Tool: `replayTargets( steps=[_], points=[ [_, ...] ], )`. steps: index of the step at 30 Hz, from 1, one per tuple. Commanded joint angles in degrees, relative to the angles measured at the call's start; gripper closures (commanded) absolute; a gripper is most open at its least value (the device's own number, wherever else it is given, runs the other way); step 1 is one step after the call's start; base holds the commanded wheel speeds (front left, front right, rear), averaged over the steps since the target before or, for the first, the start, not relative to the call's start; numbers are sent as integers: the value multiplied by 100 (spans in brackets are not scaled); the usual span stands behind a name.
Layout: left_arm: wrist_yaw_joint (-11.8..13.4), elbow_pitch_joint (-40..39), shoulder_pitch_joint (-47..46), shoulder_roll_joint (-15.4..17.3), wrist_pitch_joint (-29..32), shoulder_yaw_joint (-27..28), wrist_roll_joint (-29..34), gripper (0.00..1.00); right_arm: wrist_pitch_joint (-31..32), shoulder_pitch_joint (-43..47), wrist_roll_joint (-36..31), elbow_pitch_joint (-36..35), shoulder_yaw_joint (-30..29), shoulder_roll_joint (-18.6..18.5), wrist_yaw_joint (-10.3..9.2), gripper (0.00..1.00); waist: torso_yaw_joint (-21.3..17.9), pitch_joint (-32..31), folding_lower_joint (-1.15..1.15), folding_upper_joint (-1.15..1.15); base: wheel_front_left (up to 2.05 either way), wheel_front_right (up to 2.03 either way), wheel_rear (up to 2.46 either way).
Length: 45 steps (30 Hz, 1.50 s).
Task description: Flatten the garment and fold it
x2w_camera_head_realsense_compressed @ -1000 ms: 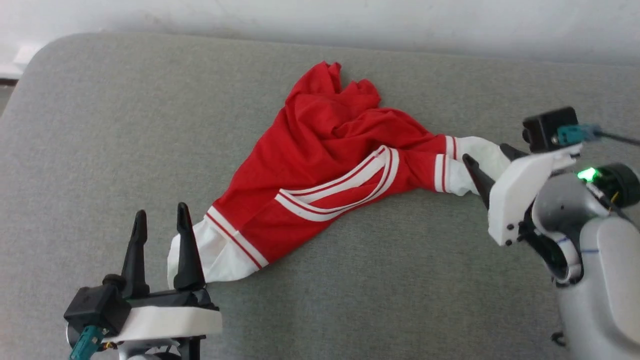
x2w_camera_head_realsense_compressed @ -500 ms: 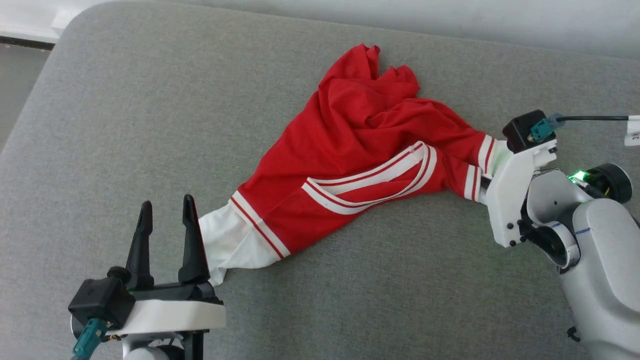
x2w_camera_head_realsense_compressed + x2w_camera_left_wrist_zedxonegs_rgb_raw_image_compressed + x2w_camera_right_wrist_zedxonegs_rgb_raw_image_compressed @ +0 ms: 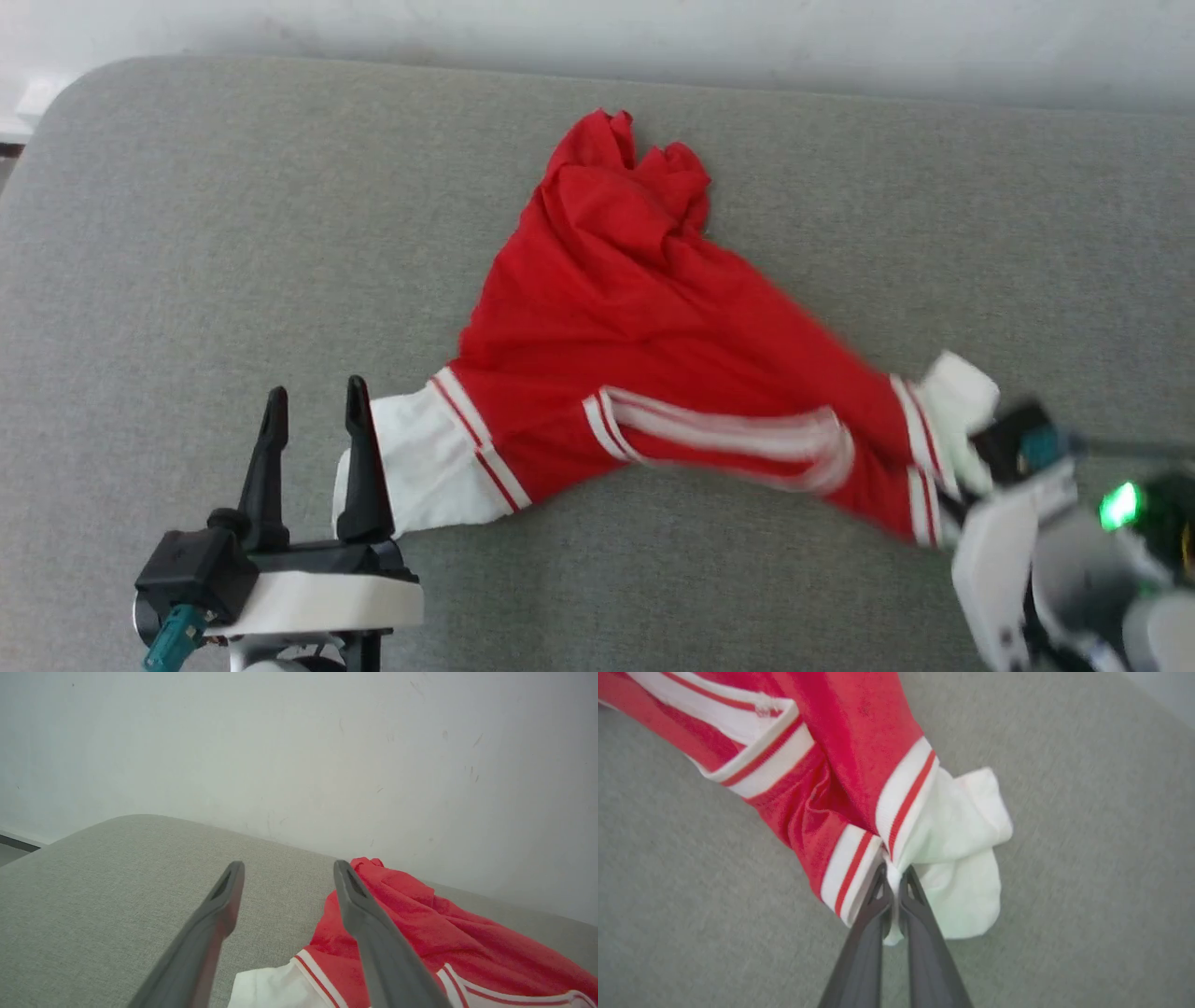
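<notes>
One garment, a red tee w/ white sleeves & red-and-white stripe trim, lies crumpled across the middle of a grey upholstered pad. It runs from a bunched red end near the far edge down toward the near-right part of the pad. The pad's fabric is a plain, fine grey weave, bare around the shirt, w/ a rounded far-left corner. A white wall w/ a few faint scuffs stands directly behind the far edge. One white sleeve points toward the near-left and sits flat on the pad. The left gripper is just beside it, fingers spread apart w/ nothing btwn them. Its right finger overlaps the sleeve's edge in the head view; can't tell if it touches. In the left wrist view the same fingers frame bare grey fabric, w/ the red cloth to their right. At the other end, the right gripper has its fingers clamped together on the other white sleeve, just past the striped cuff. Cloth is gathered into a pinch at the tips, and the rest of that sleeve bulges out to one side. That end of the shirt looks blurred in the head view. The striped neckline band lies flat btwn the two sleeves, along the shirt's near side.
</notes>
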Motion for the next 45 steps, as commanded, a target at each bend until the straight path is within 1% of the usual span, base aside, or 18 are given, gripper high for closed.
replayTargets(
  steps=[1, 5, 9, 10, 11, 12, 14, 17, 21, 23, 24, 25, 28, 32, 35, 39, 43, 45],
  points=[
    [-70, 19, 43, -20, -27, -5, 58, 0, 18, 358, -78, -68, -83, 11, -4, 100, -88, -30, 1, 0, 0, 0, 0],
    [-102, 51, 41, -10, -27, -26, 82, 0, -93, 1533, -413, -130, -494, 169, -4, 100, -147, -34, 1, 0, 0, 0, 0],
    [-116, 80, 69, 37, -27, -19, 103, 0, -506, 1952, -699, -58, -892, 624, -4, 100, -236, -77, 1, 0, 0, 0, 0],
    [-113, 84, 80, 46, -27, -13, 102, 0, -632, 1958, -762, -60, -979, 765, -4, 73, -257, -99, 1, 0, 0, 0, 0],
    [-120, 88, 96, 67, -26, -10, 103, 0, -756, 1939, -811, -75, -1046, 896, -4, 6, -280, -124, 1, 0, 0, 0, 0],
    [-123, 90, 115, 86, -23, -3, 100, 0, -880, 1901, -825, -101, -1148, 1053, -4, 0, -302, -148, 1, 0, 0, 0, 0],
    [-126, 91, 144, 109, -19, 1, 91, 0, -1125, 1787, -814, -187, -1324, 1301, -4, 0, -347, -209, 1, 0, 0, 0, 0],
    [-123, 82, 183, 127, -11, -12, 91, 0, -1624, 1560, -729, -547, -1762, 1673, -4, 0, -413, -293, 1, 0, 0, 0, 0],
    [-126, 51, 213, 142, -11, -31, 81, 0, -2422, 1352, -721, -1075, -2355, 1935, -4, 0, -491, -382, 1, 0, 0, 0, 0],
    [-132, 9, 214, 143, -14, -21, 69, 0, -2910, 1325, -735, -1278, -2569, 1987, -4, 0, -523, -415, 1, 0, 0, 0, 0],
    [-133, -22, 212, 137, -17, -14, 61, 0, -3188, 1320, -602, -1303, -2707, 1995, -4, 0, -537, -425, 1, 0, 0, 0, 0],
    [-142, -57, 213, 133, -19, -12, 68, 0, -3490, 1328, -438, -1269, -2848, 1998, -4, 0, -549, -435, 1, 0, 0, 0, 0],
    [-156, -205, 239, 119, -24, 44, 139, 0, -4258, 1472, -197, -1032, -2992, 2001, -4, 0, -581, -452, 1, 0, 0, 0, 0],
    [-207, -254, 411, 149, -25, 130, 420, 0, -5084, 1666, 116, -582, -2998, 2002, -4, 0, -634, -457, 1, 0, 0, 0, 0],
    [-238, -142, 517, 164, -26, 129, 609, 0, -5345, 1720, 292, -266, -2942, 2002, -4, 0, -668, -452, 1, 0, 0, 0, 0],
    [-285, 114, 528, 258, 73, 65, 760, 0, -5466, 1650, 288, -56, -2839, 2003, -4, 0, -702, -433, 1, 0, 0, 0, 0],
    [-461, 337, 308, 614, 899, -69, 913, 0, -5498, 1538, 227, -12, -2823, 2003, -4, 0, -705, -345, 1, 0, 0, 0, 0],
    [-622, 424, 165, 869, 1464, -138, 955, 0, -5504, 1490, 202, -2, -2806, 2003, -4, 0, -702, -278, 1, 0, 0, 0, 0]
  ],
)
